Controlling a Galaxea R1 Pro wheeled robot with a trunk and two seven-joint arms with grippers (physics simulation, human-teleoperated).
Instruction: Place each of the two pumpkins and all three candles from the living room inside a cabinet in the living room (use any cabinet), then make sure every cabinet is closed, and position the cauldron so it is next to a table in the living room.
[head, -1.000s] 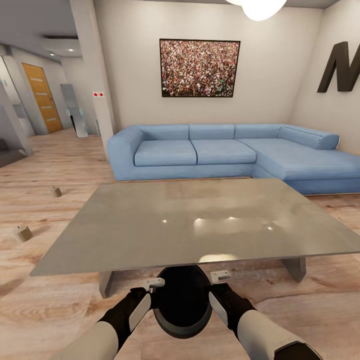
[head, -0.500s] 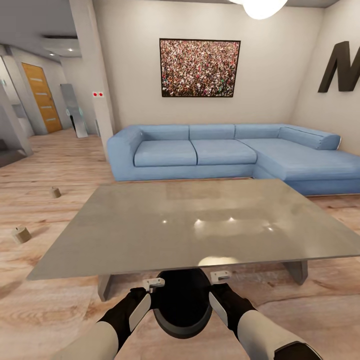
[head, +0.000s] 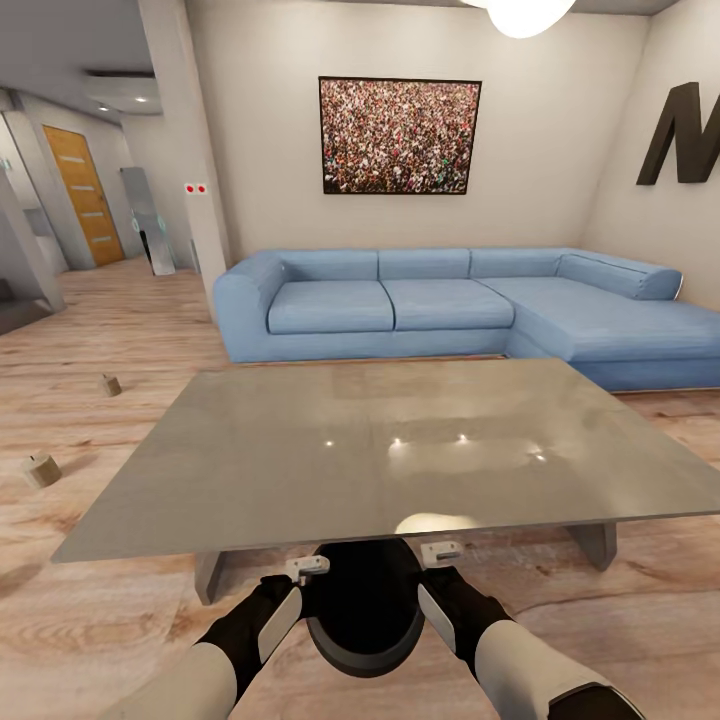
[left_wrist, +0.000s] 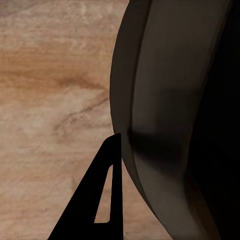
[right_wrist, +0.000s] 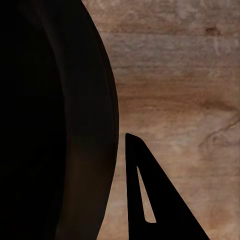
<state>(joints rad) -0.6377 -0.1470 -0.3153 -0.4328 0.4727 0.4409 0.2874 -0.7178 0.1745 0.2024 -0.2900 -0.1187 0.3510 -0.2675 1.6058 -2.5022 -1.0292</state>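
Observation:
The black cauldron (head: 365, 610) hangs between my two arms, just in front of the table's near edge and partly under it. My left gripper (head: 308, 570) is shut on its left rim and my right gripper (head: 440, 552) on its right rim. In the wrist views one dark finger (left_wrist: 102, 200) lies outside the cauldron wall (left_wrist: 170, 125), and the same holds for the right finger (right_wrist: 150, 200) beside the cauldron (right_wrist: 50, 125). The grey glossy table (head: 300, 450) spreads ahead. Two tan candles (head: 41, 470) (head: 110, 384) stand on the wooden floor at the left.
A blue corner sofa (head: 450, 300) runs along the far wall behind the table. A hallway with an orange door (head: 85, 195) opens at the far left. Open wooden floor lies left of the table around the candles.
The whole picture has shifted slightly, so the camera moved a little toward the table. Both grippers keep the same hold on the cauldron.

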